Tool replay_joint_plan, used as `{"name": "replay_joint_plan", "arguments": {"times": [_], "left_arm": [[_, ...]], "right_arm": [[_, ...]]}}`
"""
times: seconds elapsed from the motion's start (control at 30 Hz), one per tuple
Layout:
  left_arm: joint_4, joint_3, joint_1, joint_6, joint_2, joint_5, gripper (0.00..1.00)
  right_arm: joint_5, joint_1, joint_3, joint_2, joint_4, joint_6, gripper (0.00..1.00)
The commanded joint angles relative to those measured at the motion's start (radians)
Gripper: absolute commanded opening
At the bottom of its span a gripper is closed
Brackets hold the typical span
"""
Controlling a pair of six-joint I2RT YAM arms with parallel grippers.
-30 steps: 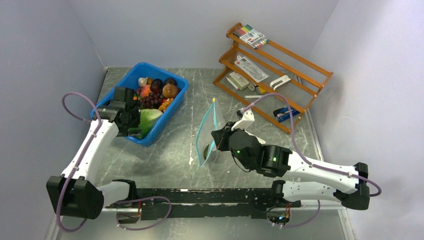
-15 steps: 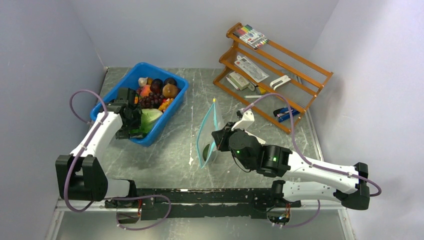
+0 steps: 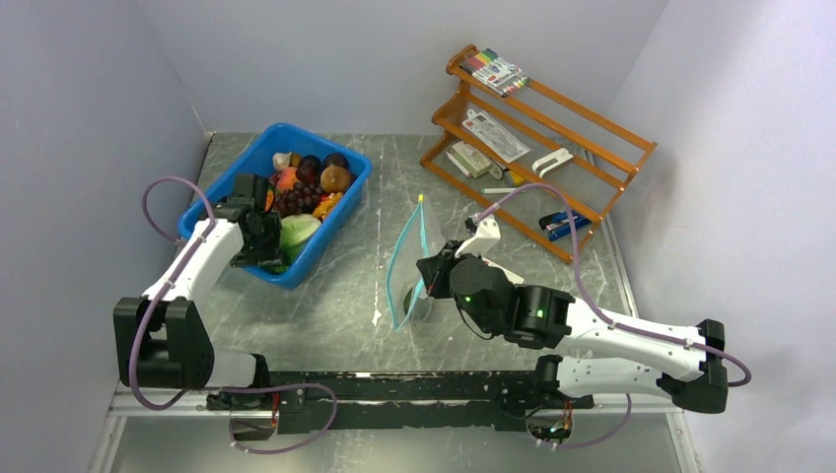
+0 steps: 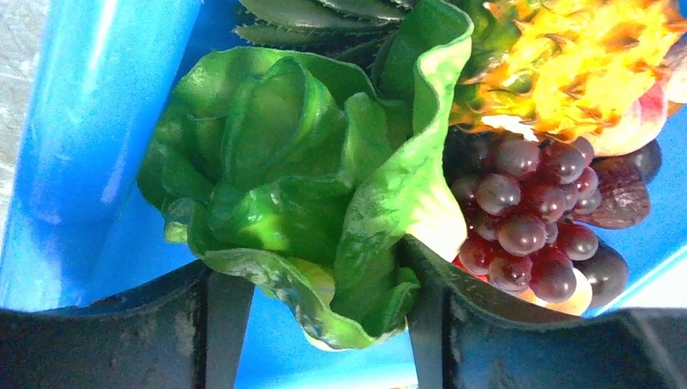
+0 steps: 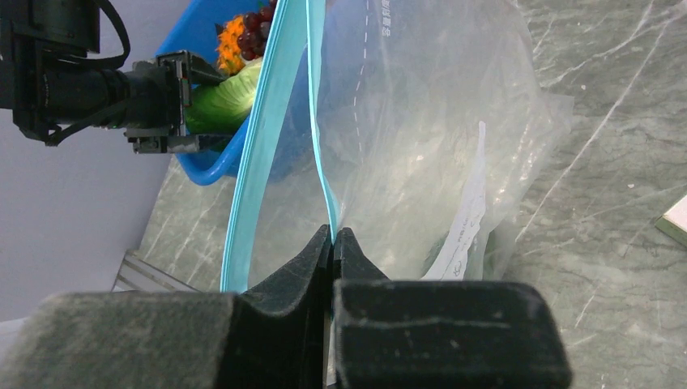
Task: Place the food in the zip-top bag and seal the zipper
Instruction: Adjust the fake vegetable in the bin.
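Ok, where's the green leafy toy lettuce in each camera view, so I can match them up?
Top external: green leafy toy lettuce lies at the near end of the rigid blue plastic bin, left of centre.
Left wrist: fills the centre, blue wall on its left.
Right wrist: small, upper left, just left of the clear zip-top bag's teal edge.
Shared landmark: the blue bin.

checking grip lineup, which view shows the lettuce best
Left wrist: the lettuce fills the frame between the fingers of the left gripper. Top external shows a small green patch in the blue bin; right wrist a sliver beyond the zip-top bag.
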Motion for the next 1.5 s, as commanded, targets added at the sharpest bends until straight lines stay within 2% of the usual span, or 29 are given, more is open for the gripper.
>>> {"name": "replay_joint_plan", "arguments": {"times": [0.0,0.23,0.53,0.93,1.13,1.27,1.47], "left_arm": [[0.002,0.001,0.014,0.003,-0.038,-0.020,0.59],[-0.038,0.036,0.013,0.033,-0.132,-0.097,0.52],[-0.063,0.054,0.013,0.080,-0.217,-0.176,0.48],[-0.021,0.058,0.013,0.167,-0.317,-0.204,0.42],[0.190,0.039,0.012,0.453,-0.339,-0.151,0.39],[0.313,0.018,0.012,0.645,-0.328,-0.075,0.41],[0.345,-0.028,0.012,0.745,-0.289,-0.046,0.41]], "right_arm": [[0.013,-0.005,0.027,-0.002,0.003,0.013,0.00],[0.010,-0.004,0.020,-0.005,0.007,0.020,0.00],[-0.003,-0.006,0.025,0.017,0.019,0.021,0.00],[-0.013,-0.005,0.037,0.046,0.026,0.026,0.00],[-0.022,-0.004,0.033,0.056,0.031,0.034,0.00],[-0.021,-0.004,0.032,0.066,0.038,0.036,0.00],[-0.029,-0.004,0.035,0.080,0.046,0.034,0.00]]}}
